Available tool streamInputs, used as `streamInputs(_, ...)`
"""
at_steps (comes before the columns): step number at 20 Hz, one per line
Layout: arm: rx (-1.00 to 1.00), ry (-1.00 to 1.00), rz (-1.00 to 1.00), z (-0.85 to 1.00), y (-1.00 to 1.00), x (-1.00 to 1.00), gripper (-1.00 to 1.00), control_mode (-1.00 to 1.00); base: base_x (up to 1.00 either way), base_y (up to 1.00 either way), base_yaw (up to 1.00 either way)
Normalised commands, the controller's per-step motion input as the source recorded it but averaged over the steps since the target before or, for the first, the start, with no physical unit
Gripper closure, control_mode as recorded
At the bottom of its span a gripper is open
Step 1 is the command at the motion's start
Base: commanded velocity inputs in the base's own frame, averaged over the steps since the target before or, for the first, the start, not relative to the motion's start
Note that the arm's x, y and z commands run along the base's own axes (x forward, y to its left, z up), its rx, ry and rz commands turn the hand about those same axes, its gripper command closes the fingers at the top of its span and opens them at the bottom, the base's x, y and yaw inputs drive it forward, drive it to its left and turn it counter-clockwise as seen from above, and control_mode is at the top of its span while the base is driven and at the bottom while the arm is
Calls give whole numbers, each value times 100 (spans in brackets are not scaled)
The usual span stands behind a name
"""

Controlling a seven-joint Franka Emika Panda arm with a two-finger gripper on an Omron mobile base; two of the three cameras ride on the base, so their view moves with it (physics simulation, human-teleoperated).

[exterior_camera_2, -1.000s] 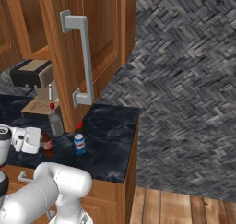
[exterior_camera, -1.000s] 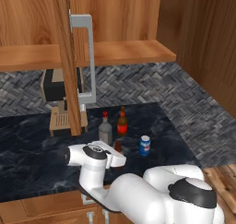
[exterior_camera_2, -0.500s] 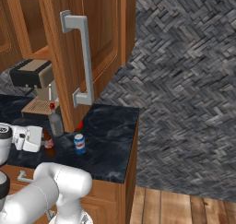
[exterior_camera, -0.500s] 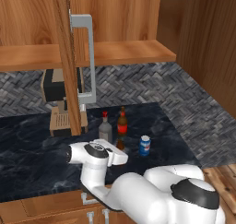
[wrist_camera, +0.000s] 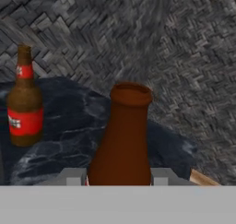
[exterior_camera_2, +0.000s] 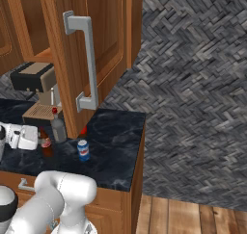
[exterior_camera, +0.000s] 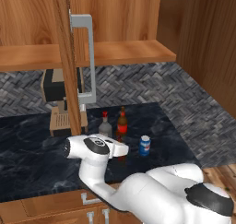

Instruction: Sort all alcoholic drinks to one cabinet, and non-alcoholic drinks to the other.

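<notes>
**grip holds steady on a brown bottle, lift under way**

the arm and the gripped bottle have moved up over the last second. the open cabinet door (exterior_camera_2: 103, 45) hangs where it did at the upper left of the right base view, and the dark desk (exterior_camera: 27, 158) carries the same group. the robot's hand sits higher than before at the centre of the left base view. the gripper (wrist_camera: 118, 178) keeps its fingers (wrist_camera: 71, 177) partly closed against both sides of the brown bottle (wrist_camera: 120, 135), at bottom centre of the hand view. this looks like a settled grasp with the lift already begun, so no drink has reached a cabinet yet.

the liquor bottle (exterior_camera: 105, 125), the red-labelled bottle (exterior_camera: 122, 122) and the blue can (exterior_camera: 145, 145) stand close together on the desk, just right of centre in the left base view.

the door's lower edge covers most of the red-labelled bottle in the right base view. in the left base view the robot's hand hides the gripped bottle. in the hand view that bottle's label is cut off at the bottom edge, so i cannot tell whether it is the beer or the cola.
</notes>
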Motion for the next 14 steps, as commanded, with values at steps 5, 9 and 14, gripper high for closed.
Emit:
streamInputs(5,0,1,17,27,-15,-16,100,-100,0,0,0)
streamInputs(9,0,0,17,15,-16,-16,100,-100,0,0,0)
streamInputs(14,2,1,18,25,-10,-8,100,-100,0,0,0)
